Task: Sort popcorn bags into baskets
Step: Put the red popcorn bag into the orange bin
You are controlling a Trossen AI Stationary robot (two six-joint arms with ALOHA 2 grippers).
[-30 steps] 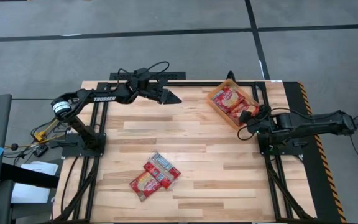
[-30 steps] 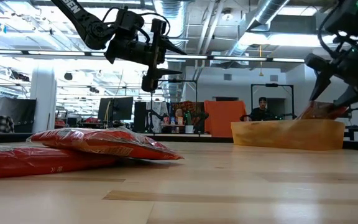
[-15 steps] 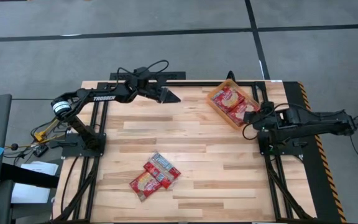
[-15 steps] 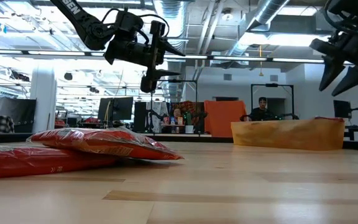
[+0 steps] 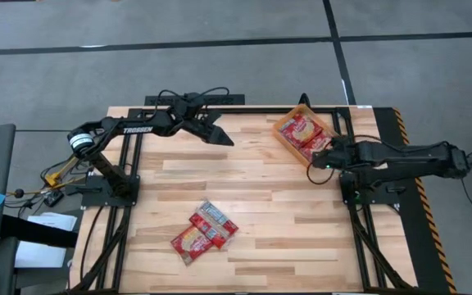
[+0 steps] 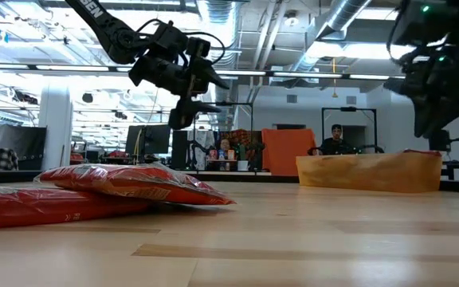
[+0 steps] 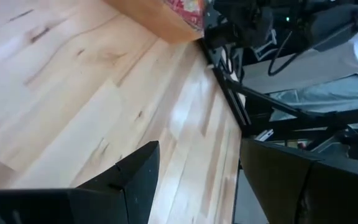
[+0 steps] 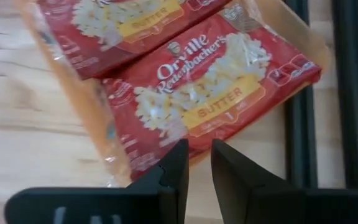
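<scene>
The orange basket [image 5: 283, 138] stands at the table's far right with two red popcorn bags [image 5: 303, 129] lying flat in it, side by side [image 8: 210, 93]. More popcorn bags [image 5: 203, 232] lie overlapping on the table near the front middle [image 6: 126, 182]. My right gripper [image 5: 311, 157] hangs above the basket's near end. A narrow gap separates its fingers [image 8: 199, 158], and nothing is between them. My left gripper [image 5: 224, 138] hovers open above the far middle of the table [image 7: 197, 155], holding nothing.
Bare wood lies between the basket and the loose bags. Black frame rails [image 5: 359, 205] run along the table's right side, just beyond the basket. The low view shows a person [image 6: 337, 139] seated in the room behind the table.
A bag that leaned in the basket under my right gripper has dropped flat into it. My right gripper has narrowed its fingers from wide apart to a small gap. My left gripper has tipped and moved slightly toward the near edge.
</scene>
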